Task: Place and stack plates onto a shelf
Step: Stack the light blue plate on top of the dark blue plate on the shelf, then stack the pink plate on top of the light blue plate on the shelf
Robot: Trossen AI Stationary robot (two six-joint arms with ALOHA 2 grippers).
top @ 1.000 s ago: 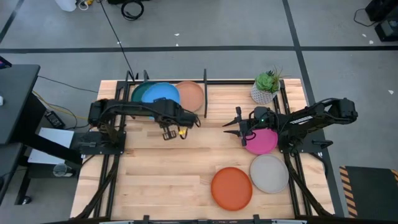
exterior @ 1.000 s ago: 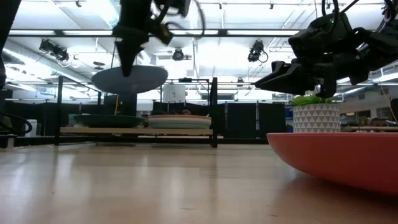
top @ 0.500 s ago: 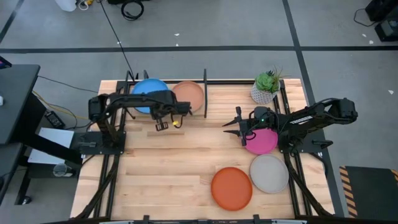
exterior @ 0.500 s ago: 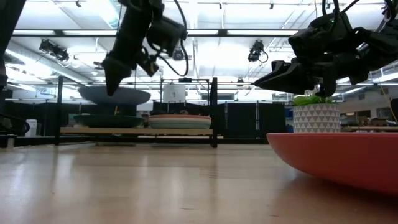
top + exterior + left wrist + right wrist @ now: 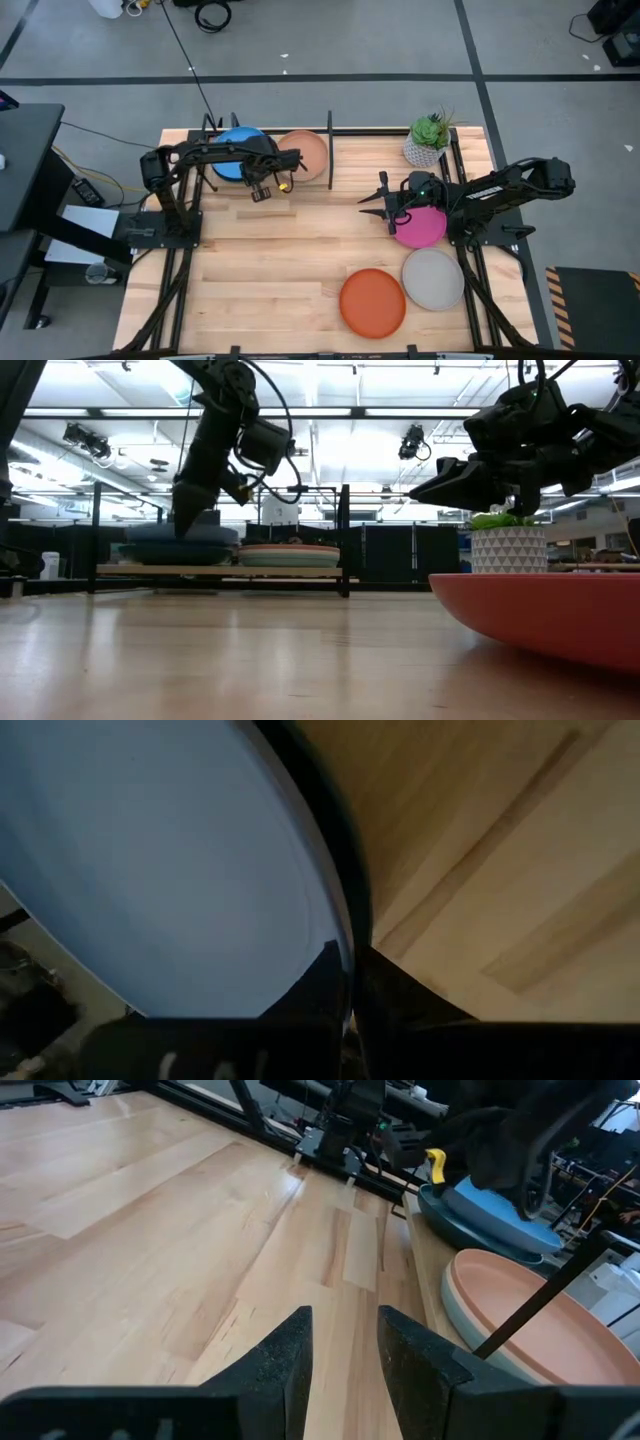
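Observation:
My left gripper is shut on a bright blue plate over the black shelf's left bay. In the low view this plate lies on a dark teal plate. The right bay holds a peach plate on a cream-white plate. My right gripper is open and hovers beside a magenta plate on the table. A grey plate and an orange plate lie near the front. No light blue plate shows. My left gripper pinches the bright blue plate's rim on its near-right side, one finger inside it and one outside. The fingers slant down from the near right. The plate is about level and sits on the dark teal plate.
A potted green plant stands at the far right, just behind my right arm. No divider post separates the two bays. Bare wood lies in the table's middle and near left.
My left gripper has carried the bright blue plate toward the far edge and downward into the shelf's left bay, tipping its fingers down. The plate has gone from hanging well above the shelf to lying on the dark teal plate. The gripper stays shut on it.

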